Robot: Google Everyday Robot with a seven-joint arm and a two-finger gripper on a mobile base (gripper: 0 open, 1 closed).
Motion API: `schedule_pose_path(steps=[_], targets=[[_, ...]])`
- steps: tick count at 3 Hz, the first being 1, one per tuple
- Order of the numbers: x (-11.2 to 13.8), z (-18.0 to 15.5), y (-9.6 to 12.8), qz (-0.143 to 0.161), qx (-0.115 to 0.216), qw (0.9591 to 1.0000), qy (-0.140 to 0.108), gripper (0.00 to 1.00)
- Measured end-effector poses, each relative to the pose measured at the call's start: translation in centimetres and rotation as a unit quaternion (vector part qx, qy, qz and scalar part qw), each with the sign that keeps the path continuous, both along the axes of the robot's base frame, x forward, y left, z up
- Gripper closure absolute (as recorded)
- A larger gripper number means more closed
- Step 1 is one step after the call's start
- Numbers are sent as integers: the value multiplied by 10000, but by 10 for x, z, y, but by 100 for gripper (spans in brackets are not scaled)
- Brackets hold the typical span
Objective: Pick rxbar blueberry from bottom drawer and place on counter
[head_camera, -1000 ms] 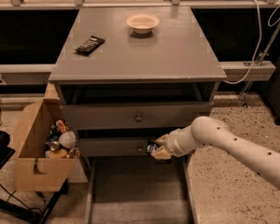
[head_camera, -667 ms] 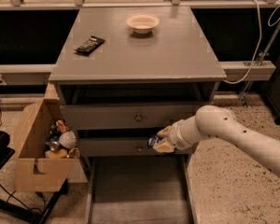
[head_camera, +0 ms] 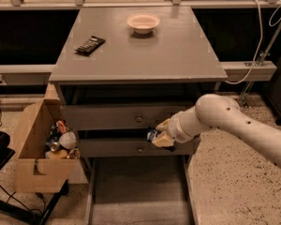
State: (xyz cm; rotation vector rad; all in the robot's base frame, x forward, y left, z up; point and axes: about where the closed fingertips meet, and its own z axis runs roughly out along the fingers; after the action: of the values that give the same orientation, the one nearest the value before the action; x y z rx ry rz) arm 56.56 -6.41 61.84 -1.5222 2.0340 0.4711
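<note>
Down in front of the cabinet, level with the gap between the two knobbed drawers, the end effector (head_camera: 160,137) is pinched on the rxbar blueberry (head_camera: 152,134). Only a small bluish bit of it pokes out on the left of the fingers. The bottom drawer (head_camera: 136,191) is pulled right out below it, well clear of the bar. Up on the counter (head_camera: 168,55) there's a pale bowl (head_camera: 143,22) near the back and a black bar (head_camera: 90,45) toward the left edge. A cardboard box (head_camera: 30,168) of junk sits on the floor left of the cabinet.
</note>
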Motion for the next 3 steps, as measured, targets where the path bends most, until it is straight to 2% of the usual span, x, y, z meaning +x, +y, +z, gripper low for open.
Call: schedule_pose_path(steps=[1, 2, 3], targets=[[1, 68, 11, -10, -95, 9999, -120, 100], [12, 144, 16, -92, -139, 9991, -378, 100], [22, 220, 25, -198, -307, 9965, -752, 100]])
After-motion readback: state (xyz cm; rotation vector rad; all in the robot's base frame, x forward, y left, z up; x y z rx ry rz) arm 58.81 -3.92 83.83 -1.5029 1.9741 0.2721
